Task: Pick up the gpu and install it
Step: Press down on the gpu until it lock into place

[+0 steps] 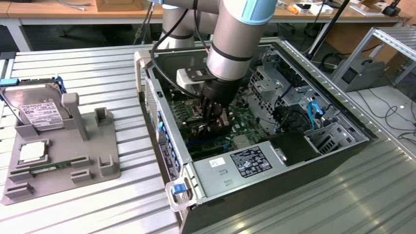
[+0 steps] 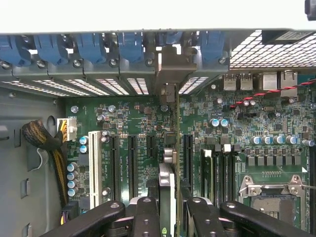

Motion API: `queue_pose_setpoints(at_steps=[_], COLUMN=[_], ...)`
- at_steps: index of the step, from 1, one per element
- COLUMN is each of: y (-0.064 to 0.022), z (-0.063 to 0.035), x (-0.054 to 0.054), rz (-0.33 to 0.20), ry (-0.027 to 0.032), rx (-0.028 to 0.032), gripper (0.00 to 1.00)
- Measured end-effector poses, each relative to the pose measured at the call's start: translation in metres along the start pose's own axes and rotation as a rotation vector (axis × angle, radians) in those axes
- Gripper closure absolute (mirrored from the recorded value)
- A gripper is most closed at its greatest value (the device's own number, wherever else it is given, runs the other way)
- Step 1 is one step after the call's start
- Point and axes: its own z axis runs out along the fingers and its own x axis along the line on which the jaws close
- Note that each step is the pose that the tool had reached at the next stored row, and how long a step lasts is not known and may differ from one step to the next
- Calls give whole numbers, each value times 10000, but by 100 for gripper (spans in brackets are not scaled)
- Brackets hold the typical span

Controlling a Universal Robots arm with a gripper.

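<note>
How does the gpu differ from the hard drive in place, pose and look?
The gpu is inside the computer case, held by the gripper; the hard drive sits outside in the gray holder. The gpu stands on edge above the motherboard; the hard drive leans back, label showing. The gpu looks dark, the hard drive silvery.

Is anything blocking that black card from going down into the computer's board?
Nothing visible does. The gripper holds the gpu edge-on inside the open computer case, right above the motherboard. Its metal bracket already sits at the rear slot openings, and no cable crosses beneath it.
</note>
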Motion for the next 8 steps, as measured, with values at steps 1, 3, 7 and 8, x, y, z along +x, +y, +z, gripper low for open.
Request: queue_pose_setpoints(at_steps=[1,3,7,8], y=[0,0,0,0], z=[0,1,1,1], x=[0,0,0,0], rz=[0,0,1,1], ry=[1,-1,-1,-2], rx=[0,0,1,1], gripper=[73,73,66,60])
